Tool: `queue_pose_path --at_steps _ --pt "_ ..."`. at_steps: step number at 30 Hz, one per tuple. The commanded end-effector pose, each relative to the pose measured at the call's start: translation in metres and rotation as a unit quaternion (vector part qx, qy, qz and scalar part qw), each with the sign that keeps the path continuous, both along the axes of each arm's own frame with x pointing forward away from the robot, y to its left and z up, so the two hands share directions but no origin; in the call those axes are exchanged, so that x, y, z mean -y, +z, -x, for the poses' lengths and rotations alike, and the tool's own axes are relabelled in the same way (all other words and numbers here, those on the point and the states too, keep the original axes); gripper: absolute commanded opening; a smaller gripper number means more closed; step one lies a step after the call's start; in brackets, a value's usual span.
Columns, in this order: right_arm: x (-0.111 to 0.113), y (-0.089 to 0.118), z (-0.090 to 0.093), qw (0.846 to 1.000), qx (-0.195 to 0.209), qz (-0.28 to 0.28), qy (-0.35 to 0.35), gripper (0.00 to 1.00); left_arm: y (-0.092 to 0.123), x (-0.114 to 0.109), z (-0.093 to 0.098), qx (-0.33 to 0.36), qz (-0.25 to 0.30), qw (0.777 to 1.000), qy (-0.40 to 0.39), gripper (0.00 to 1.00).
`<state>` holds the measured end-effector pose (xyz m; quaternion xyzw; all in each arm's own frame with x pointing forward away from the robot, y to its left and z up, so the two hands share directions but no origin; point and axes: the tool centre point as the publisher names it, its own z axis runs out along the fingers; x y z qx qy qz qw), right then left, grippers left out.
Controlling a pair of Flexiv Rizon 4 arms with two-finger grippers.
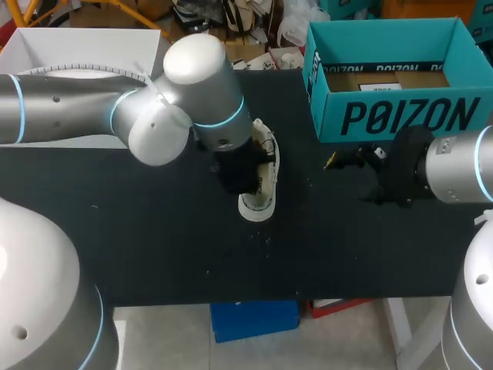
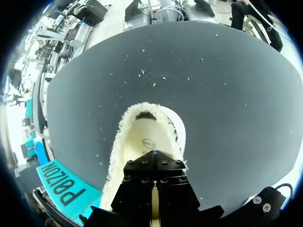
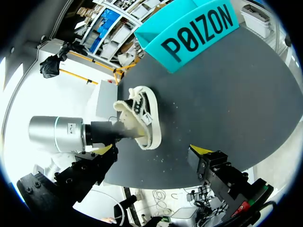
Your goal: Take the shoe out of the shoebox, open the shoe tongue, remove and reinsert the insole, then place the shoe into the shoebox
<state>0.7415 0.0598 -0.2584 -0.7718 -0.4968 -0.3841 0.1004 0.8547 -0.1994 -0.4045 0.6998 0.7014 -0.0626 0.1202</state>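
Note:
A white shoe (image 1: pixel 266 166) with a fuzzy cream lining (image 2: pixel 118 142) lies mid-table, heel toward the front edge. My left gripper (image 1: pixel 237 173) reaches down into its heel opening. In the left wrist view, the gripper (image 2: pixel 154 158) is shut on the heel end of the cream insole (image 2: pixel 149 130); its tips are hidden. The right wrist view shows the shoe (image 3: pixel 144 111) ahead of my right gripper (image 3: pixel 154 150), which stands open and holds nothing. That gripper (image 1: pixel 350 160) hovers to the shoe's right, in front of the teal shoebox (image 1: pixel 400 116).
The shoebox (image 3: pixel 199 35) stands open at the table's back right with cardboard (image 1: pixel 385 79) on its floor. A white box (image 1: pixel 85 38) sits at the back left. Small light specks (image 2: pixel 154 85) dot the dark tabletop past the shoe's heel.

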Motion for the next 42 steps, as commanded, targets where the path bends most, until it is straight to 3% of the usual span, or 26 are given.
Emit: queue_pose_path --at_steps 1,11,16,22,33,42 --pt "0.0 0.001 0.0 1.0 -0.001 -0.001 0.001 1.0 -0.014 0.009 -0.008 -0.013 -0.008 1.0 -0.002 0.0" --pt "0.0 0.001 0.0 1.0 -0.001 -0.001 0.001 1.0 0.025 -0.008 0.0 0.014 -0.007 1.0 -0.014 0.0" --pt "0.0 0.001 0.0 1.0 -0.001 -0.001 0.001 1.0 0.031 -0.008 0.008 0.014 -0.022 0.999 -0.03 0.0" --pt "0.0 0.001 0.0 1.0 -0.001 -0.001 0.001 1.0 0.015 -0.005 0.009 -0.006 -0.043 0.998 -0.036 0.0" --pt "0.0 0.001 0.0 1.0 -0.001 -0.001 0.001 1.0 -0.016 0.003 -0.004 -0.029 -0.054 0.998 -0.02 0.0" --pt "0.0 0.001 0.0 1.0 -0.001 -0.001 0.001 1.0 -0.037 0.003 0.0 -0.053 -0.064 0.996 -0.023 0.0"
